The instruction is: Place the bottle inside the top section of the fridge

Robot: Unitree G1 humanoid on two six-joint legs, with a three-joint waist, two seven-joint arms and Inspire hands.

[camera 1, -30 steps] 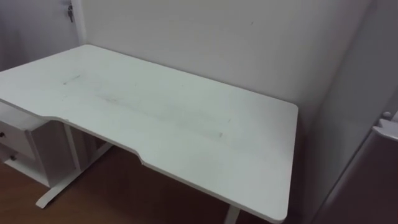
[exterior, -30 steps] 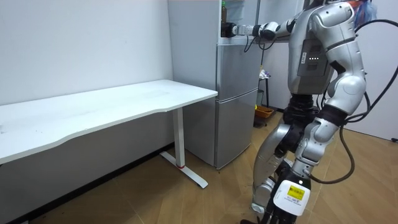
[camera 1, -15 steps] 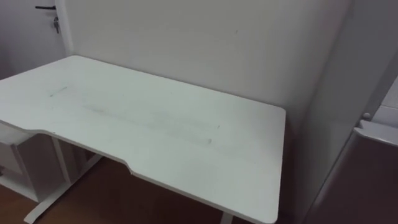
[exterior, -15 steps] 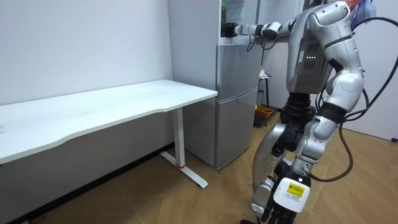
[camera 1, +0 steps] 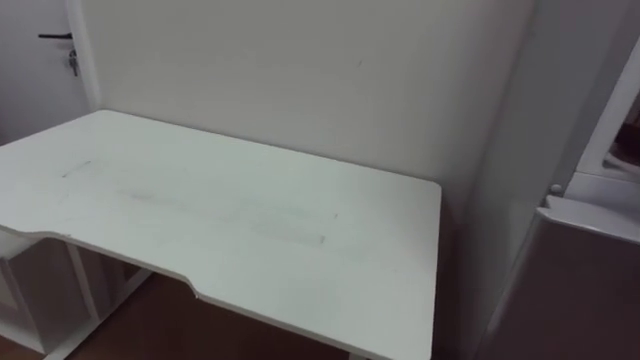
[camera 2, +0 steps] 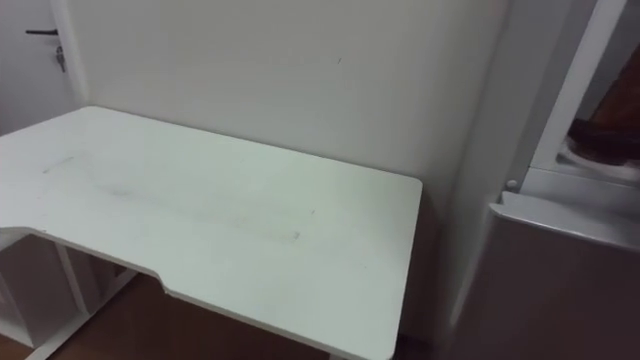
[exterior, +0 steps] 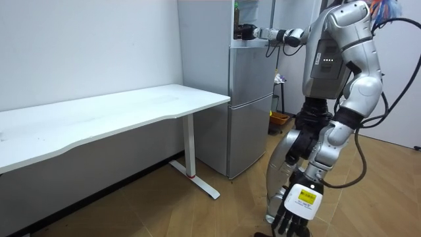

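I stand in front of the grey fridge (exterior: 250,112), turned partly toward the table. My right arm reaches level into its open upper compartment (exterior: 248,14), and my right hand (exterior: 247,31) sits at the opening's lower edge. I cannot tell whether that hand's fingers hold the bottle. In the right eye view a dark brownish shape (camera 2: 604,138) rests on the compartment's shelf, too unclear to name. My left hand (exterior: 293,217) hangs low beside my legs with relaxed fingers and holds nothing.
A long white table (camera 1: 250,220) stands against the wall, its end close to the fridge's side panel (camera 1: 500,150). The fridge's lower door (camera 1: 580,290) is closed. A white drawer unit (camera 1: 20,300) is under the table. A yellow bin (exterior: 279,119) sits behind the fridge.
My view has swung right, so the table slid left and more of the fridge's open compartment shows. My right arm has drawn back a little from the fridge, and my left hand has swung slightly.
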